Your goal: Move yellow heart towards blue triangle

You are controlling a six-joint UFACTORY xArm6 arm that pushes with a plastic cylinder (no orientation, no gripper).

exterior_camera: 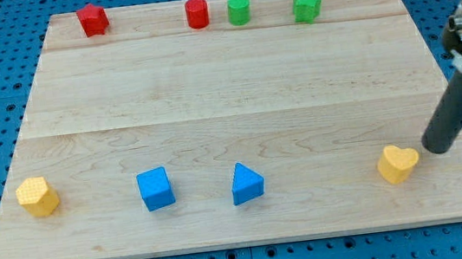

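Observation:
The yellow heart (398,164) lies near the view's bottom right of the wooden board (234,77). The blue triangle (246,183) lies at the bottom centre, well to the heart's left. My tip (437,150) is the lower end of the dark rod coming in from the right edge. It stands just right of the heart, very close to it or touching it.
A blue cube (156,189) sits left of the triangle and a yellow hexagon (38,197) at the bottom left. Along the top edge are a red star (93,20), a red cylinder (197,14), a green cylinder (239,10) and a green star (307,6).

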